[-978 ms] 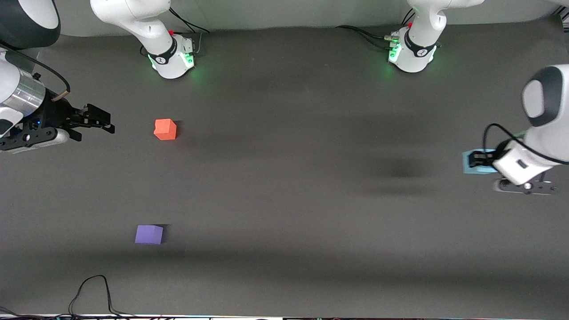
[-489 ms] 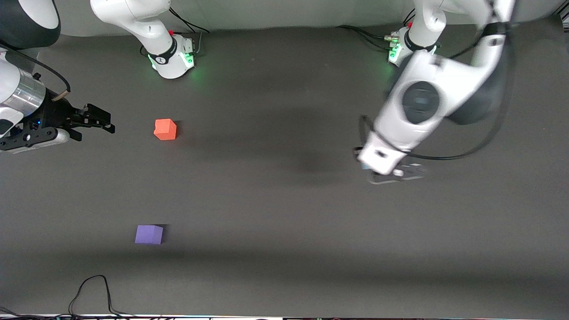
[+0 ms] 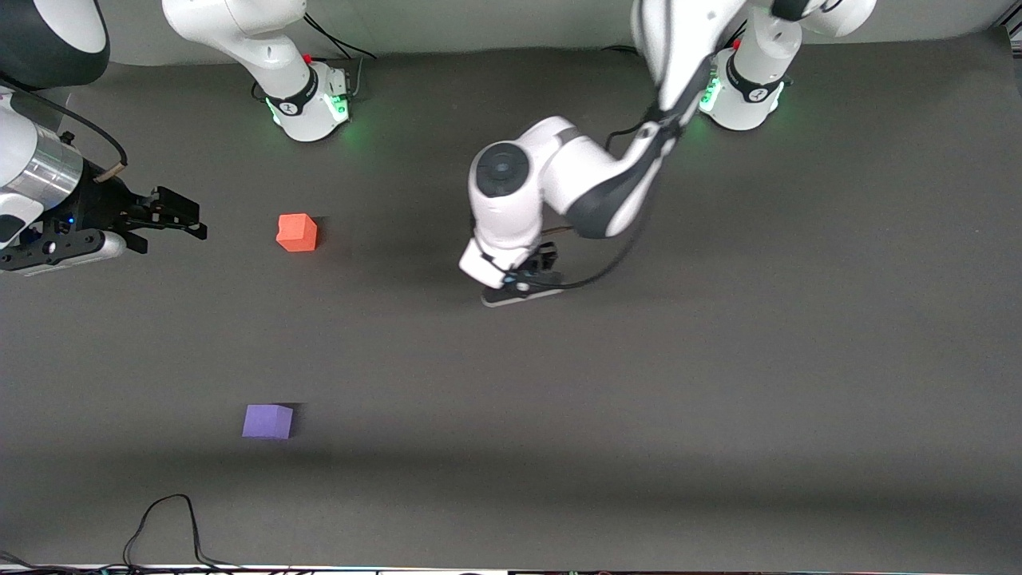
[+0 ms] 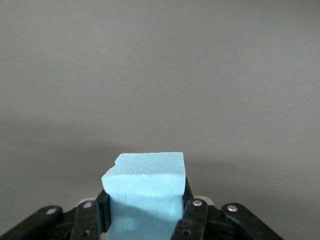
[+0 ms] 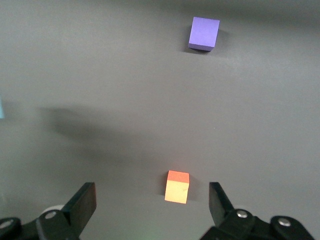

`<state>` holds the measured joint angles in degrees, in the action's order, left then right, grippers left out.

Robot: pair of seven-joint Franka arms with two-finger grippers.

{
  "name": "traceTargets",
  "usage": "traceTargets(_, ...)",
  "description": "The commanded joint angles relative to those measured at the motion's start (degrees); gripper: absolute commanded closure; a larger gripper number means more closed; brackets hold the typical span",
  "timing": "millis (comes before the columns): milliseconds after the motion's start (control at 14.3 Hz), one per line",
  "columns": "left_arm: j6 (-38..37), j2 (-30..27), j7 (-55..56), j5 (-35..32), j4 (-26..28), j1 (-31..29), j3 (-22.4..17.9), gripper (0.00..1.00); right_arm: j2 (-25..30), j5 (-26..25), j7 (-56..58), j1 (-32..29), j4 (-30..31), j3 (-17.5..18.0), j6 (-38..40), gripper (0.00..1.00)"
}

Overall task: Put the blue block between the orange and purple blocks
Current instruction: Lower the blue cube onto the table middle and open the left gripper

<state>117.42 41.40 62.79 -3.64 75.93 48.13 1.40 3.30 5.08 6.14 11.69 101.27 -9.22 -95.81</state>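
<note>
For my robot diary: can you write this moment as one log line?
left gripper: shut on blue block, over mid-table | right gripper: open, waiting | orange block, purple block: apart, gap unfilled

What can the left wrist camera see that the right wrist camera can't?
Only the left wrist view shows the blue block up close, clamped in the left gripper.

Only the right wrist view shows the orange block and the purple block lying apart on the table, with the right gripper open above the orange one.

Both show the dark grey table.
</note>
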Motion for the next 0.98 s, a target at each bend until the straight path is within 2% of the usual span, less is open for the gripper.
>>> traceTargets(0, 2.62, 6.4, 3.48, -3.21, -3.95, 3.63, -1.23, 0.55, -0.13, 0.98, 1.42, 0.35, 0.16, -0.36, -0.07, 0.0)
traceTargets(349, 6.15, 10.37, 3.48, -3.21, -3.86, 5.13, -1.23, 0.55, -0.13, 0.98, 1.42, 0.35, 0.16, -0.36, 0.01, 0.0)
traceTargets(419, 6.59, 10.46, 3.39, -3.3, -3.78, 5.13, -1.23, 0.53, -0.05, 0.98, 1.42, 0.35, 0.16, -0.36, 0.1, 0.0)
traceTargets(489, 6.94, 10.54, 3.04, -3.21, -3.69, 5.13, -1.23, 0.37, -0.04, 0.98, 1.42, 0.35, 0.16, -0.36, 0.1, 0.0)
traceTargets(559, 6.94, 10.37, 2.78, -3.21, -3.69, 4.87, -1.23, 0.1, -0.04, 0.98, 1.5, 0.35, 0.16, -0.36, 0.19, 0.0)
traceTargets(629, 5.46, 9.76, 2.34, -3.21, -3.95, 4.52, -1.31, 0.0, -0.04, 0.98, 1.51, 0.35, 0.16, -0.36, 0.19, 0.0)
traceTargets(769, 1.61, 7.39, 1.03, -2.69, -4.21, 3.21, -1.49, 0.0, -0.13, 0.98, 1.42, 0.43, 0.16, -0.36, 0.19, 0.0)
traceTargets(908, -2.27, 3.01, -2.57, -0.77, -4.13, -1.35, -0.09, 0.0, -0.13, 0.98, 1.42, 0.52, 0.16, -0.27, 0.1, 0.0)
